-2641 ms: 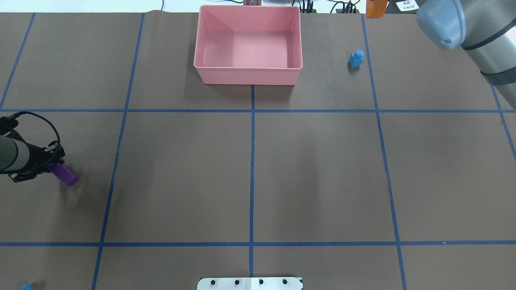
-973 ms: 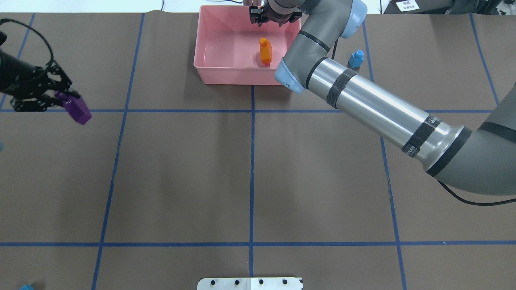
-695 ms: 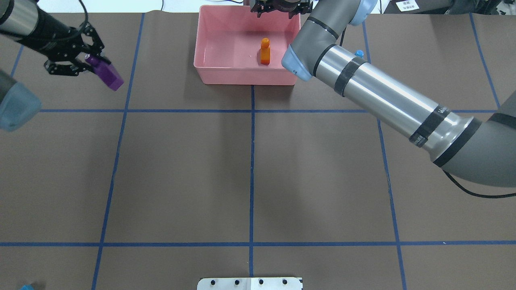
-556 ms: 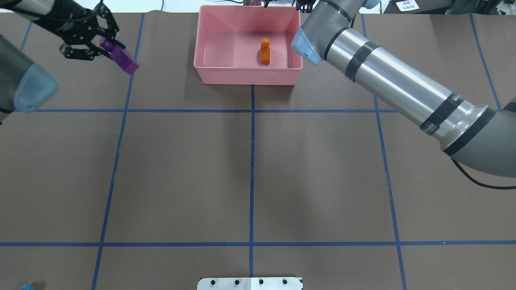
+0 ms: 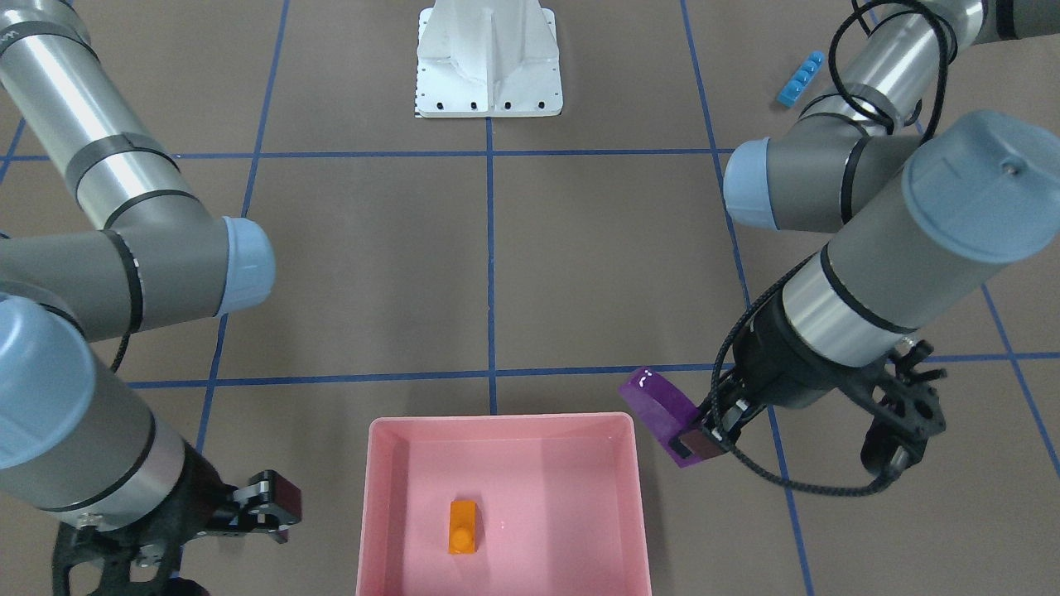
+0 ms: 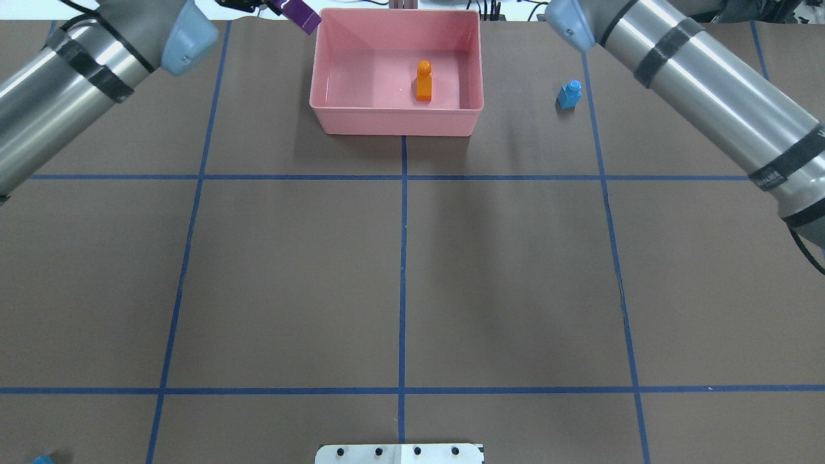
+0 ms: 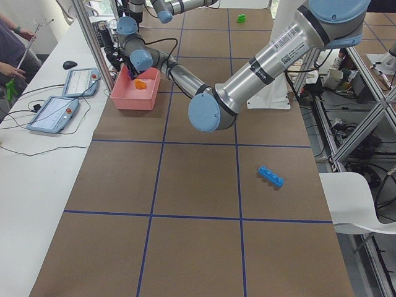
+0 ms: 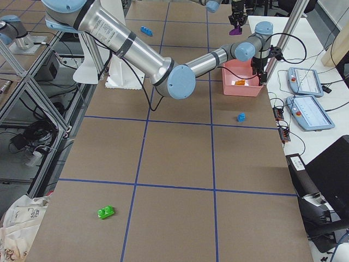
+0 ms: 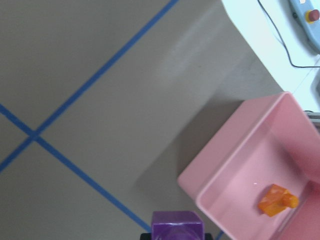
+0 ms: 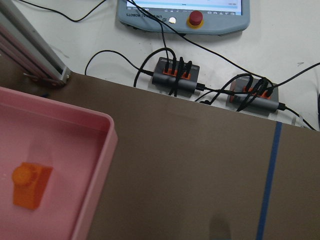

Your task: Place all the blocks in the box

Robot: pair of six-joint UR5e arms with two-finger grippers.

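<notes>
While only the orange block (image 5: 463, 526) lies in the box (image 5: 497, 419), the left tool (image 5: 700, 434) grips the purple block (image 5: 658, 406) just beside the box, the right tool (image 5: 236, 538) stands wide and empty, and the small blue block (image 6: 569, 94), long blue block (image 7: 271, 176) and green block (image 8: 106, 212) are not yet in it.

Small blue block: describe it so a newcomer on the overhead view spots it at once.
Start at the pink box at the table's far middle edge. To its right in the overhead view, by a blue tape line, stands the small blue block. It alone sits loose beside the box: the orange block is inside, and the long blue block lies far away.
</notes>
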